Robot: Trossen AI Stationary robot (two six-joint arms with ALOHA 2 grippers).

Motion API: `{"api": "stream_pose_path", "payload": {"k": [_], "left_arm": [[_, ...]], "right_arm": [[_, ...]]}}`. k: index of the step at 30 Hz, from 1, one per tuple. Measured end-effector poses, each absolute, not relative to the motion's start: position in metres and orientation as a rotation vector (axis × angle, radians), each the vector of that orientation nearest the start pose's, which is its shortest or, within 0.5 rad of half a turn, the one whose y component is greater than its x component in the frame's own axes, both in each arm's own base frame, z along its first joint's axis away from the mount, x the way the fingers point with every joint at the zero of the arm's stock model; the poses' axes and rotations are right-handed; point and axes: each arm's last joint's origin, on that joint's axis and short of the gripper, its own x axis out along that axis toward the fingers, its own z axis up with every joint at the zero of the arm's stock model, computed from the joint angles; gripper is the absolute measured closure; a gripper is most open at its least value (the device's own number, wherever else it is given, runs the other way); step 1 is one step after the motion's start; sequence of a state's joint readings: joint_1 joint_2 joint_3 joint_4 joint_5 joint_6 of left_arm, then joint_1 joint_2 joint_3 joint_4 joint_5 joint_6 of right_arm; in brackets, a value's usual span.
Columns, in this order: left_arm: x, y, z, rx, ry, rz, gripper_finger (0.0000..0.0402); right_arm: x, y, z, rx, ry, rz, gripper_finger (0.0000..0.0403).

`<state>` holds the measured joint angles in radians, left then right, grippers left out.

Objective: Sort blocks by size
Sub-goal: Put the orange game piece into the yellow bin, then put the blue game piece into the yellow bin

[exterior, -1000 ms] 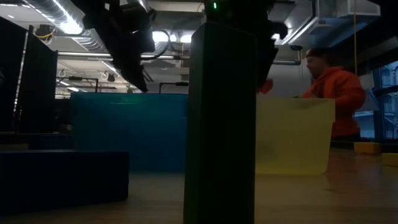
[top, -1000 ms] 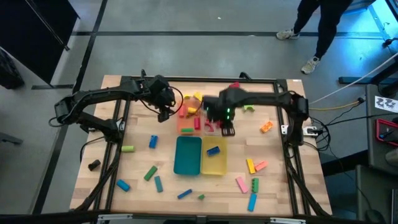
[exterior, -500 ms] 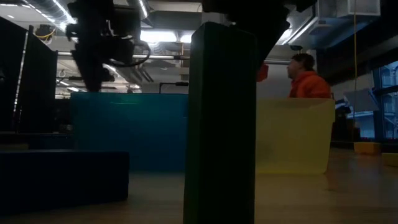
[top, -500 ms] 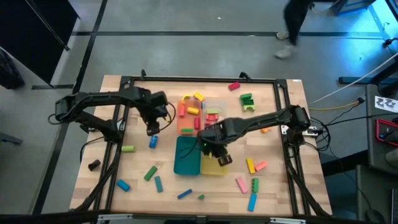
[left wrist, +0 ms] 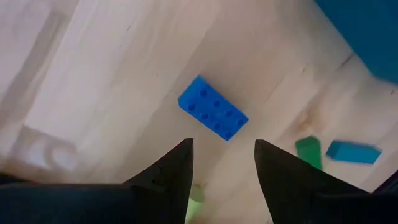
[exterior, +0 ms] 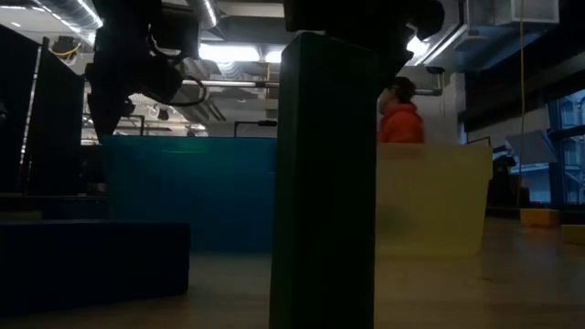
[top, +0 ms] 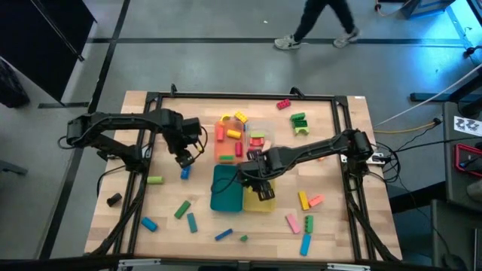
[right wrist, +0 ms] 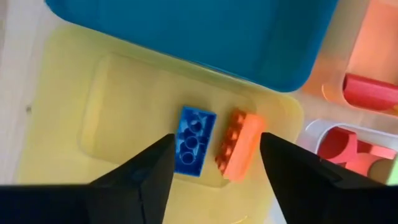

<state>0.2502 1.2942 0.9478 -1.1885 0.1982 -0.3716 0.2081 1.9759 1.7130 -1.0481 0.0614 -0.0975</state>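
My left gripper (top: 184, 158) (left wrist: 224, 155) is open and empty above a blue brick (top: 184, 173) (left wrist: 213, 116) that lies flat on the wooden table, left of the teal tray (top: 226, 188). My right gripper (top: 261, 190) (right wrist: 214, 155) is open and empty above the yellow tray (top: 260, 202) (right wrist: 68, 118). A blue brick (right wrist: 194, 140) and an orange brick (right wrist: 239, 144) lie side by side on that tray's floor. Other blocks lie in the orange tray (top: 226, 137), in the clear tray (top: 260, 135), and loose on the table.
Loose blocks lie at the near left (top: 183, 208), near right (top: 307, 199) and far right (top: 299, 120). In the low view a dark green block (exterior: 324, 183) stands close in front and hides much. A person in orange (exterior: 400, 119) stands behind the table.
My right gripper has gone from the clear tray toward the near edge, to above the yellow tray; an orange brick that was not there before now lies beside the blue one. My left gripper has gone toward the near-left and down, toward the blue brick on the table.
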Motion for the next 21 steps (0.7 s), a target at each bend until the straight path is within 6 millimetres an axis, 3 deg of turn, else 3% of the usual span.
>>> {"api": "stream_pose_path", "payload": {"k": [4, 17, 21], "left_arm": [[0.1978, 0.0420, 0.2345, -0.716, 1.478, 0.419, 0.0247], [0.2004, 0.0460, 0.2337, -0.700, 1.417, 0.581, 0.0247], [0.1991, 0.0450, 0.2275, -0.779, 1.441, 0.678, 0.0246]], "right_arm": [[0.3925, 0.0816, 0.2470, -0.260, 1.296, 0.191, 0.0158], [0.3921, 0.0815, 0.2469, -0.263, 1.301, 0.193, 0.0157], [0.3845, 0.0799, 0.2452, -0.270, 1.382, 0.192, 0.0157]]}}
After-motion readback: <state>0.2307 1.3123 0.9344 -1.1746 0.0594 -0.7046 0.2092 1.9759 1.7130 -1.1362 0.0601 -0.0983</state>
